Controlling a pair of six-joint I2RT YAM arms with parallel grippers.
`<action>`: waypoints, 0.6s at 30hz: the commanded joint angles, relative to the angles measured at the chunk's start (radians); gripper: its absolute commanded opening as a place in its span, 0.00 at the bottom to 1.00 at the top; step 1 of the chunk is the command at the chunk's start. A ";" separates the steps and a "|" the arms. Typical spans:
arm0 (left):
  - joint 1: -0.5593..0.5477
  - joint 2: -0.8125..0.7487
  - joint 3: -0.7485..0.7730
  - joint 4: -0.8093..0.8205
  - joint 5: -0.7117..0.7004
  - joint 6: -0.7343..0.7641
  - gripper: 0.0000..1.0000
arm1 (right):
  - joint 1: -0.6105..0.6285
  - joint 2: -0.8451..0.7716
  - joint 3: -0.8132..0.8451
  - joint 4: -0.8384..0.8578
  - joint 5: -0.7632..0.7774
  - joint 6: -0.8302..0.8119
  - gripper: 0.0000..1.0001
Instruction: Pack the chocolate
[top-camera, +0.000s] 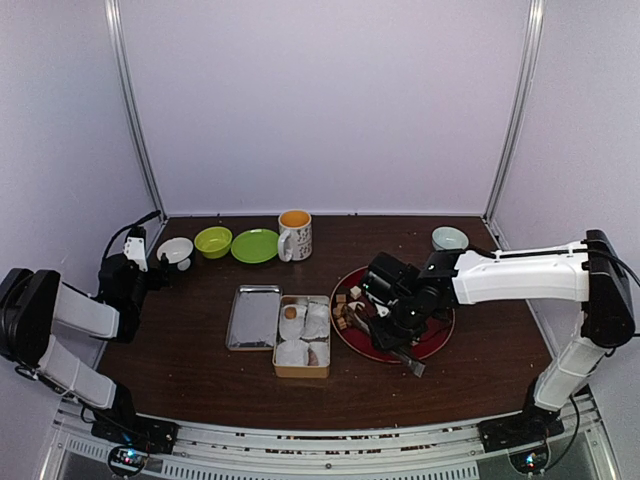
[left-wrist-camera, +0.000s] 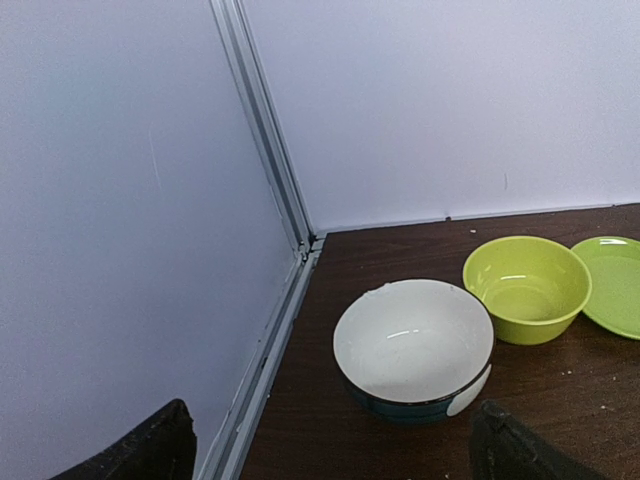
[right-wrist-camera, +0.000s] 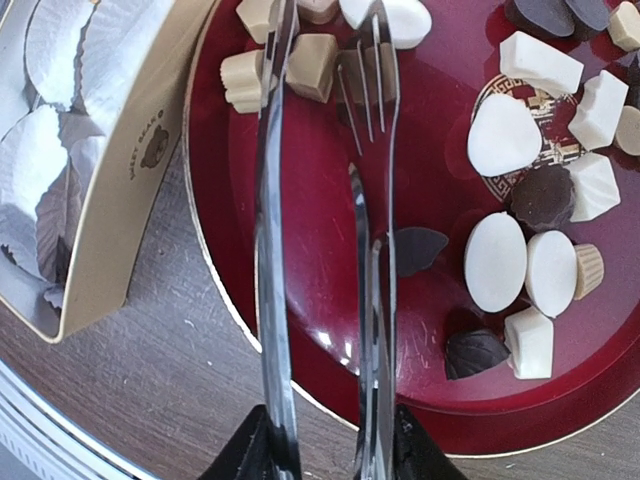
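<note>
The chocolate (right-wrist-camera: 495, 262), several white, tan and dark pieces, lies on a red plate (right-wrist-camera: 320, 300); it also shows in the top view (top-camera: 345, 305). My right gripper (right-wrist-camera: 325, 450) is shut on metal tongs (right-wrist-camera: 275, 200), whose forked tips hover slightly apart over tan pieces (right-wrist-camera: 310, 65) at the plate's edge. In the top view the right gripper (top-camera: 385, 300) is above the plate's middle. The tan box (top-camera: 301, 372) holds white paper liners and one tan piece (top-camera: 290, 312). My left gripper (left-wrist-camera: 330, 450) is open and empty near a white bowl (left-wrist-camera: 415, 345).
A silver lid (top-camera: 254, 317) lies left of the box. At the back stand a green bowl (top-camera: 213, 241), a green plate (top-camera: 255, 246), a mug (top-camera: 295, 235) and a pale bowl (top-camera: 449, 238). The left wall rail (left-wrist-camera: 270, 330) is close to my left gripper.
</note>
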 joint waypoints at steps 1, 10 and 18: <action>0.006 0.007 -0.004 0.060 0.006 -0.010 0.98 | 0.002 0.021 0.041 -0.032 0.049 0.009 0.34; 0.006 0.006 -0.004 0.060 0.005 -0.010 0.98 | 0.004 -0.043 0.044 -0.072 0.109 0.018 0.26; 0.006 0.007 -0.004 0.059 0.005 -0.010 0.98 | 0.003 -0.099 0.070 -0.044 0.086 0.004 0.26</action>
